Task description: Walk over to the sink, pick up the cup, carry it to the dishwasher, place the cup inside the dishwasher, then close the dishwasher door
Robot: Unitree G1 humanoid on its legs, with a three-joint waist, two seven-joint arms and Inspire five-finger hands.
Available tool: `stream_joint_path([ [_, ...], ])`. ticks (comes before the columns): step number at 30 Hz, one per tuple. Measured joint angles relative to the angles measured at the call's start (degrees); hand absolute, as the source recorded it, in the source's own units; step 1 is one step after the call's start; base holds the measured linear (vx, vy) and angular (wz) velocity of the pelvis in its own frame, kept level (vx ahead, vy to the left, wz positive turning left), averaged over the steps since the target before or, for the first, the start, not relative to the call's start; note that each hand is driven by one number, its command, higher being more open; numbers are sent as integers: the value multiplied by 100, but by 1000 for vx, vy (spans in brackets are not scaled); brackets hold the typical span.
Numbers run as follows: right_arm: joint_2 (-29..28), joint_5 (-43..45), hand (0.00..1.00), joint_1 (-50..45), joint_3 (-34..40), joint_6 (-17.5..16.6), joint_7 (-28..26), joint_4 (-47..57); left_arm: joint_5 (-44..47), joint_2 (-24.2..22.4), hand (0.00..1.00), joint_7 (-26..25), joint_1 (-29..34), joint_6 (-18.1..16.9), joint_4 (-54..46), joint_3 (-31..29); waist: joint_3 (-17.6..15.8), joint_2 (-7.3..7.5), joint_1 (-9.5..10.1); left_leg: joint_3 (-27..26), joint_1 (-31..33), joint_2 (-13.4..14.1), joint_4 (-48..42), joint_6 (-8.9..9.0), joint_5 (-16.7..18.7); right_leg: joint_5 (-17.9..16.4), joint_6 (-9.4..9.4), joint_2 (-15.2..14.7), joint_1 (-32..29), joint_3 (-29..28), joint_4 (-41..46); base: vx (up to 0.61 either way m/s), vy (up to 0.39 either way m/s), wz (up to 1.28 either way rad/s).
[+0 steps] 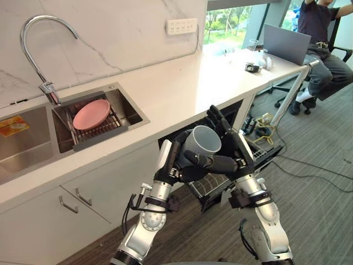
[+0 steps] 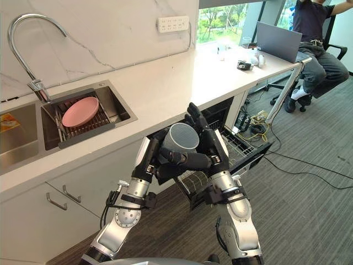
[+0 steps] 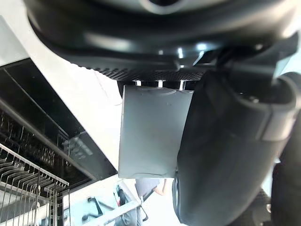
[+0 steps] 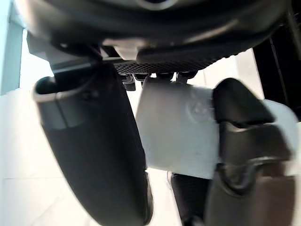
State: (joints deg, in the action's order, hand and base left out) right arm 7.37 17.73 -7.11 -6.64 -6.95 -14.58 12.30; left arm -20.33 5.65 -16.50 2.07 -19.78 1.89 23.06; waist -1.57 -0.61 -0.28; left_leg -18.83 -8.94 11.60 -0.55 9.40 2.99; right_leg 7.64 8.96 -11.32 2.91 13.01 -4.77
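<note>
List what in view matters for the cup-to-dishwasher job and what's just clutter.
Job: cup, held between the left hand and right hand; open dishwasher; sink.
Lying about: pink dish in the sink; faucet; wall socket; laptop; seated person.

The cup (image 1: pixel 203 141) has its base hidden; the top edge crops the person (image 1: pixel 317 22).
</note>
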Motion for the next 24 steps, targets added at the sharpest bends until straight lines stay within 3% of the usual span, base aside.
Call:
stream_joint_path([
  [10, 19, 107, 100, -14, -77, 580, 100, -34, -233, -9, 0, -296, 5, 36, -266, -24, 16, 24, -4, 27, 20, 1, -1, 0, 0, 0, 0, -1, 0, 32, 0, -3, 0, 0],
  [11, -13, 268, 0, -14, -77, 580, 96, -34, -245, -10, 0, -295, 5, -24, -282, -23, 20, 24, -4, 35, 25, 1, -1, 0, 0, 0, 0, -2, 0, 40, -1, 0, 0, 0],
  [19, -174, 593, 0, -14, -55, 575, 104, -102, -293, -14, 0, -191, 9, -196, -297, -14, 22, 27, -36, 52, 37, 1, 0, 0, 0, 0, 0, -3, -1, 59, -2, 0, 0, 0],
  [24, -143, 575, 0, -14, -47, 352, 167, -249, -288, -43, 0, -118, 22, -195, -297, 6, 24, 29, -50, 67, 60, 2, 2, 0, -1, 0, 0, -5, -11, 85, -3, 0, 0, 0],
])
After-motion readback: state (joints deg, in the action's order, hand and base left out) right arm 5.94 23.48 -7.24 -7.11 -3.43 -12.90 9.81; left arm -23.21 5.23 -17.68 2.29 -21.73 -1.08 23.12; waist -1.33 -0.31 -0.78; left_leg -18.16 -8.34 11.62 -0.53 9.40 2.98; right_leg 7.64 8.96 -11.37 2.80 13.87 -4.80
